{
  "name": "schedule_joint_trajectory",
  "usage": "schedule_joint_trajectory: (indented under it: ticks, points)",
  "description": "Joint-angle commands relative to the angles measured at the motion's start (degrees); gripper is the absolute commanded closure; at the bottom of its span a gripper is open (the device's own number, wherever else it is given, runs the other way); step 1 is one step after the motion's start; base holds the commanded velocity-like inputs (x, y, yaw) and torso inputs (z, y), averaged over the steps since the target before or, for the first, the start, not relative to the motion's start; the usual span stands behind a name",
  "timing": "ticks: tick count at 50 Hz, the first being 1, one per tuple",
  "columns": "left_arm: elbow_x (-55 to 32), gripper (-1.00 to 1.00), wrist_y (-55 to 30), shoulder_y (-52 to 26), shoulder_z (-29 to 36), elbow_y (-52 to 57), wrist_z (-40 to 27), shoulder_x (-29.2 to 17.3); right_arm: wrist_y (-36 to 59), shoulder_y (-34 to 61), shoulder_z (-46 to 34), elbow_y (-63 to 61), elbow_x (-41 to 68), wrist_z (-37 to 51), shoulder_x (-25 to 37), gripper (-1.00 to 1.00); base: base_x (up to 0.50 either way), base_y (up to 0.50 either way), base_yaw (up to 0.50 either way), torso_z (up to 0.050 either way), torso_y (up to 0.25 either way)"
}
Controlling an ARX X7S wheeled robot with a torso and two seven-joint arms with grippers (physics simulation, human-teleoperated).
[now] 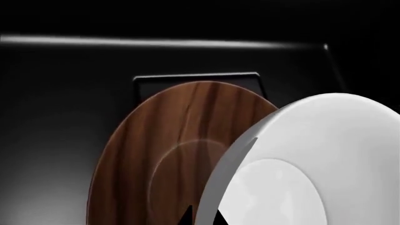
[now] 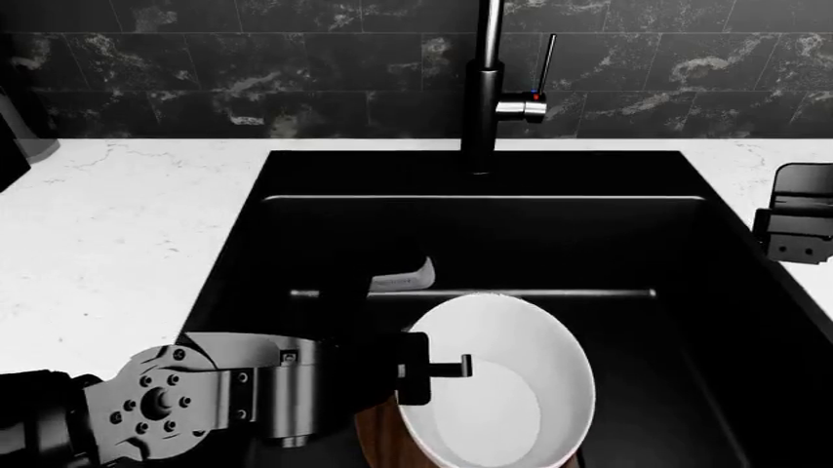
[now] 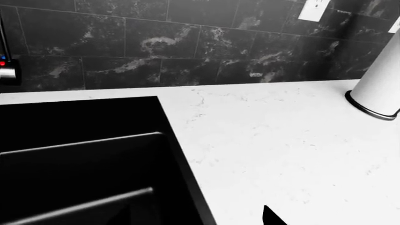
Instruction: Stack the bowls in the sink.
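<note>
The white bowl is held by its rim in the left gripper, tilted over the wooden bowl near the sink's front edge, for nesting. The right gripper's finger state cannot be told.

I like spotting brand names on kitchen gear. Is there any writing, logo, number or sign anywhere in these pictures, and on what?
None can be read.
Glossy white bowl: plain.
Brown wooden bowl: only grain.
Matte black sink: unmarked.
Tall dark faucet: small red and blue dots on its handle, no letters.
White wall plate on the dark tiles: no text shows.
</note>
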Motion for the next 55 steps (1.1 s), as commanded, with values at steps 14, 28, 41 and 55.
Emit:
schedule_joint_trajectory:
  ticks: [14,28,41,55]
  points:
    - [0.96,1.00,1.19,2.13,0.19,-3.00,2.13,1.23,-0.20,-1.26,0.27,-0.54,-0.62,-0.47,0.81,-1.00,0.00,0.00,0.00,0.000,0.000]
    - [2.23,1.00,1.69,3.06,0.64,-6.92,3.90,1.82,-0.25,-1.95,0.40,-0.99,-0.92,-0.71,1.76,-1.00,0.00,0.00,0.00,0.000,0.001]
    - [2.48,1.00,1.25,3.62,1.09,-6.98,4.19,1.48,-0.23,-2.40,0.61,-0.97,-1.10,-0.88,1.78,-1.00,0.00,0.00,0.00,0.000,0.000]
    - [3.86,1.00,1.89,4.77,1.50,-9.59,5.71,1.97,-0.34,-3.06,0.74,-1.18,-1.42,-1.09,2.17,-1.00,0.00,0.00,0.00,0.000,0.000]
